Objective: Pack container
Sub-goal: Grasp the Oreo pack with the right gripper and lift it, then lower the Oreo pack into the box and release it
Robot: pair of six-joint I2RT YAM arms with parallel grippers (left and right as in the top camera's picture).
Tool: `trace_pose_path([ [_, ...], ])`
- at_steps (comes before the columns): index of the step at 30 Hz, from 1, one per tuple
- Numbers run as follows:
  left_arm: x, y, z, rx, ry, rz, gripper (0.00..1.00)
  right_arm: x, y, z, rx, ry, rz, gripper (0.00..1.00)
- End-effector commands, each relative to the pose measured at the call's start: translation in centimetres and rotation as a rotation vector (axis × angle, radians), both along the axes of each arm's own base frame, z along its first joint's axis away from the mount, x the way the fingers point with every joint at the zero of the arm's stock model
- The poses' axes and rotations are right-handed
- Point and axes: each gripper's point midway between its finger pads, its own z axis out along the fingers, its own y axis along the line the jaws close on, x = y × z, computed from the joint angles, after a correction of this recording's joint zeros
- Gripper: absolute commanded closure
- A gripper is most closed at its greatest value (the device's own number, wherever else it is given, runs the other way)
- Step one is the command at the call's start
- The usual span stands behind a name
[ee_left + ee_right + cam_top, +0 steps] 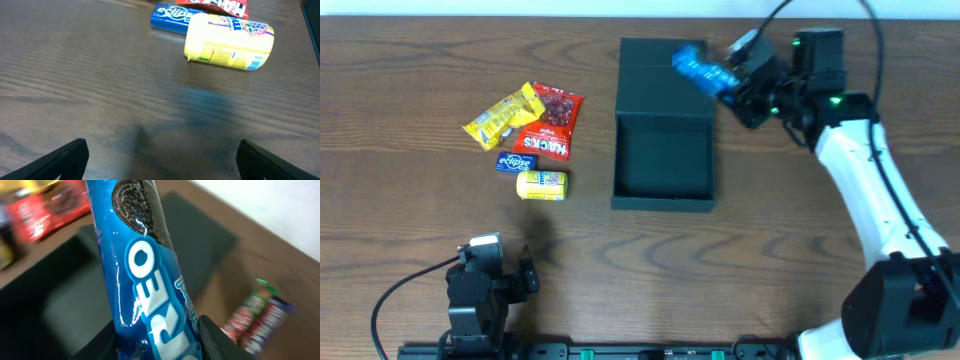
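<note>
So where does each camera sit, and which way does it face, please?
Overhead: above the table, facing down on the container, left arm, right arm.
Left wrist: low, facing yellow canister and Eclipse pack; open left fingers at bottom corners.
Right wrist: looks along the Oreo pack over the container; right fingers clamp it.
Shared: overhead and right wrist show the Oreo pack.

Our right arm (868, 175) wears a white shell between black joints, with a small green light (837, 100) and a thin black cable (775, 15). Our left arm (478, 295) is mostly black, its looping cable (415, 273) included; the left gripper (162, 152) has matte black fingers (65, 160).
</note>
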Motion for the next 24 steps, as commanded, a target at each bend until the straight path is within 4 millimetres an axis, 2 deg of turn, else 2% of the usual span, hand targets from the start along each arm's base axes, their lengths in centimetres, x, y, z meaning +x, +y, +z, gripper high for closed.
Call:
trace_pose_path([
  [1, -0.2, 0.2, -0.6, -0.007, 0.014, 0.015, 0.05, -2.0, 4.5, 0.5, -0.049, -0.046, 0.168, 0.99],
  [4, -0.2, 0.2, -0.6, -0.007, 0.014, 0.015, 0.05, -3.1, 7.1, -0.6, -0.182, -0.062, 0.185, 0.99],
  [9, -0.2, 0.2, -0.6, -0.007, 0.014, 0.015, 0.05, -3.5, 8.6, -2.3, -0.315, -0.078, 0.184, 0.99],
  [16, -0.2, 0.2, -0.6, -0.007, 0.014, 0.015, 0.05, -2.4, 8.4, -7.1, -0.359, 0.003, 0.179, 0.99],
  [24, -0.2, 0.2, -0.6, -0.007, 0.014, 0.015, 0.05, -2.1, 7.9, -11.0, -0.401, 0.076, 0.19, 0.99],
])
